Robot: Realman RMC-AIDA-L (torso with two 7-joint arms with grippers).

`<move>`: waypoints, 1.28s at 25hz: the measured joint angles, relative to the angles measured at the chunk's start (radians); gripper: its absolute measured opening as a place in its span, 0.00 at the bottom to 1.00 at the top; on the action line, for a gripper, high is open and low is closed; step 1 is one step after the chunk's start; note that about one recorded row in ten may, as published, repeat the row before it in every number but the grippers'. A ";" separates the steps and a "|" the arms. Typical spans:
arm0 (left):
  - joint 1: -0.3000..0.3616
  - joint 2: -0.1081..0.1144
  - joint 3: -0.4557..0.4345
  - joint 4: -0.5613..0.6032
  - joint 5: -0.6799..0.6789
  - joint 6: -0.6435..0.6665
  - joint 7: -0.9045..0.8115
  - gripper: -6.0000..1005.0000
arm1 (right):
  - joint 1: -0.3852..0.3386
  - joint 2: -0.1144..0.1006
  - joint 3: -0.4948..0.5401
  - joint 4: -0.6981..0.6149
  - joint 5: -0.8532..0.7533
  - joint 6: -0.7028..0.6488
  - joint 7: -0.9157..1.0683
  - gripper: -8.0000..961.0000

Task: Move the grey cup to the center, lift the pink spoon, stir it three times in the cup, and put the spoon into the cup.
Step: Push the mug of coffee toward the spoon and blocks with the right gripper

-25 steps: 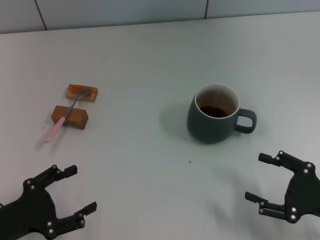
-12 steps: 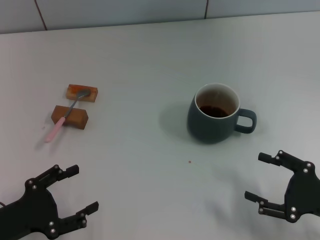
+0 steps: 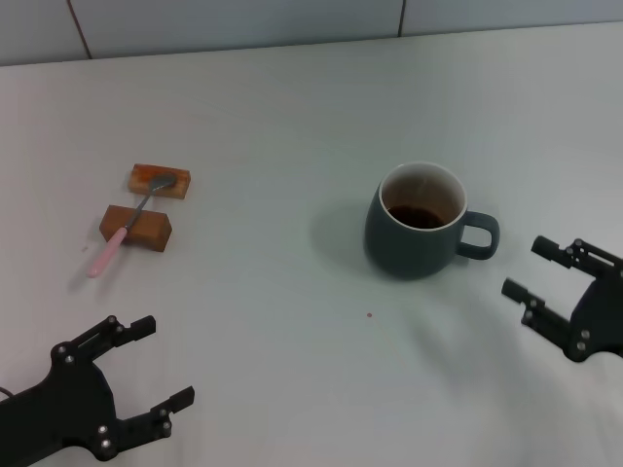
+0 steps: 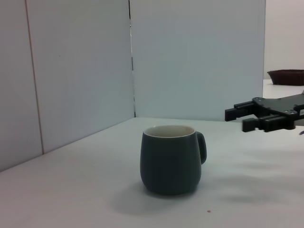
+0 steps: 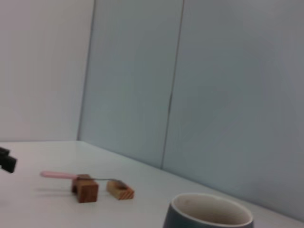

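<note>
The grey cup (image 3: 419, 222) is seen right of centre in the head view, upright on the white bench (image 3: 292, 107), its loop handle turned toward the frame's right edge and dark liquid visible inside. The pink spoon (image 3: 131, 225) is found at centre left, laid across two brown blocks (image 3: 136, 228) — its metal bowl on the farther block, its pink handle jutting past the nearer one toward the lower left. The right end effector (image 3: 550, 280) is held at the right edge, just beside the cup's handle, fingers spread and apart from it, while the left end effector (image 3: 161, 368) is seen at the lower left, fingers likewise spread, gripping nothing.
</note>
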 joint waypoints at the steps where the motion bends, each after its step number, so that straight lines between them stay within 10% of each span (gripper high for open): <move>1: 0.000 0.000 0.000 0.000 0.000 0.000 0.000 0.85 | 0.000 0.000 0.000 0.000 0.000 0.000 0.000 0.68; 8: -0.011 -0.002 0.000 -0.004 0.000 0.000 0.002 0.85 | 0.037 0.000 0.009 0.090 0.046 0.091 -0.113 0.39; 21: -0.018 -0.001 -0.010 -0.015 -0.002 0.000 0.002 0.85 | 0.076 -0.001 0.018 0.110 0.187 0.142 -0.164 0.15; 32: -0.021 -0.002 -0.014 -0.015 -0.003 0.000 0.004 0.85 | 0.147 0.001 0.008 0.176 0.198 0.251 -0.298 0.15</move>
